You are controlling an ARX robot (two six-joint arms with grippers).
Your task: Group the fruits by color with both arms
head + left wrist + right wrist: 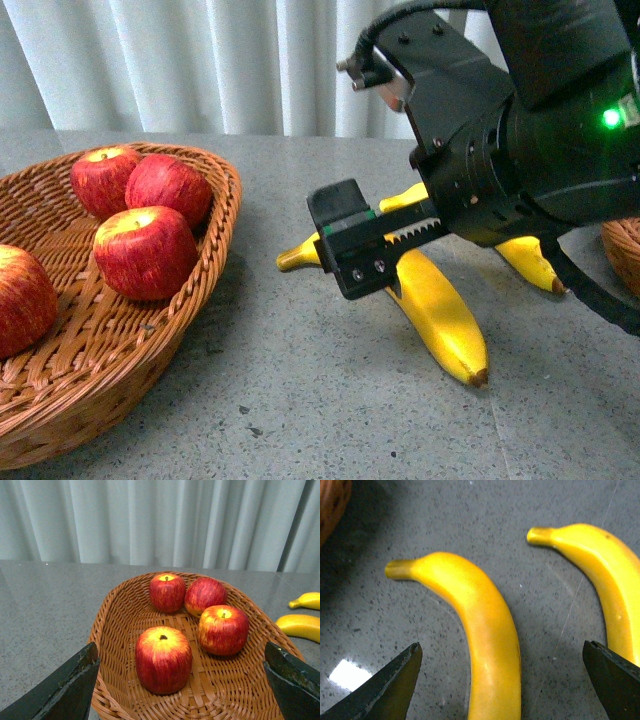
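Several red apples lie in a wicker basket [215, 215] at the left; the nearest one [163, 659] sits between the wide-apart fingers of my open left gripper [181, 652], which hovers over the basket without touching any fruit. Three more apples [223, 629] [167, 592] lie further in. Two yellow bananas rest on the grey table. My open right gripper [501, 649] hangs just above the nearer banana [485, 630], one finger on each side, not touching it. The other banana [602, 575] lies beside it. In the front view the right gripper [390, 250] covers part of the nearer banana [445, 315].
A second wicker basket [625, 250] shows at the right edge, behind the right arm. White curtains close off the back of the grey stone table [300, 400]. Both bananas [300, 625] lie just beyond the apple basket's rim.
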